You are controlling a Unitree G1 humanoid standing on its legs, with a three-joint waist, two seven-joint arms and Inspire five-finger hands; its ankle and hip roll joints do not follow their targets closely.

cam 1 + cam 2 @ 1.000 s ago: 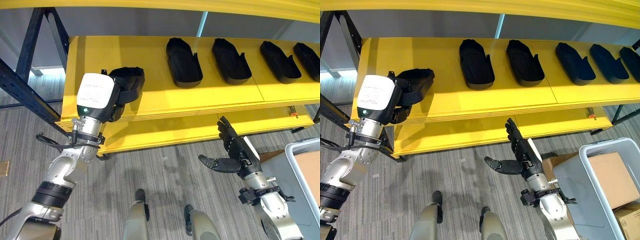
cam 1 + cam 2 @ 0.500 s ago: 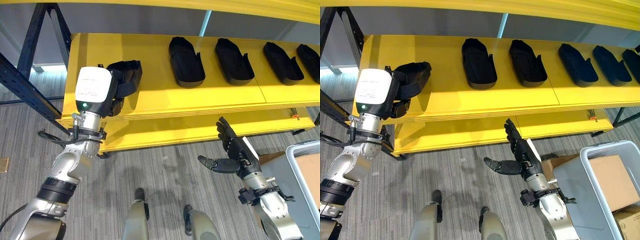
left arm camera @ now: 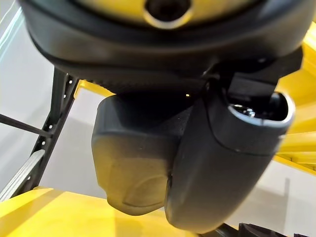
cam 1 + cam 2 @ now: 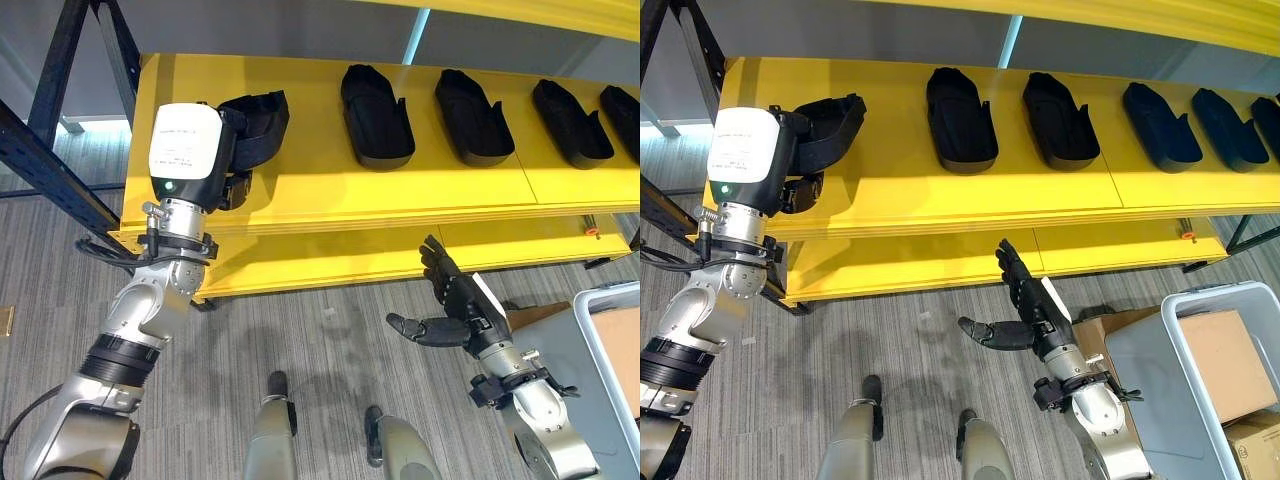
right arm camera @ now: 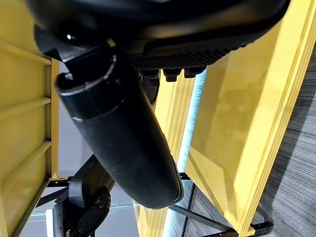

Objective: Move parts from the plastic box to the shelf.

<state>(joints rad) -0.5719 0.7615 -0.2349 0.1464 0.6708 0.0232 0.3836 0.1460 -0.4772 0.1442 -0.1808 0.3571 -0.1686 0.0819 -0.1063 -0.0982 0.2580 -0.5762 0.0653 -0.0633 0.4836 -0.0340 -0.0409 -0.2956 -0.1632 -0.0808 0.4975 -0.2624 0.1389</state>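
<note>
A black moulded part (image 4: 258,115) is held up above the left end of the yellow shelf (image 4: 300,190), and my left hand (image 4: 236,160) is shut on its near side. In the left wrist view my thumb (image 3: 222,163) lies against the black part (image 3: 133,168). Several more black parts (image 4: 376,100) lie in a row along the shelf to the right. Lower down, in front of the shelf and over the floor, my right hand (image 4: 455,310) is open and holds nothing. The grey plastic box (image 4: 1150,390) stands at the lower right.
A cardboard box (image 4: 1225,355) sits inside the plastic box, with another carton (image 4: 1255,440) beside it. The shelf's dark steel upright (image 4: 60,150) slants past its left end. A lower yellow shelf board (image 4: 330,262) juts out under the top one.
My left hand has carried the black part a little further in over the shelf. The right hand has drifted slightly left. The camera has shifted a bit.
</note>
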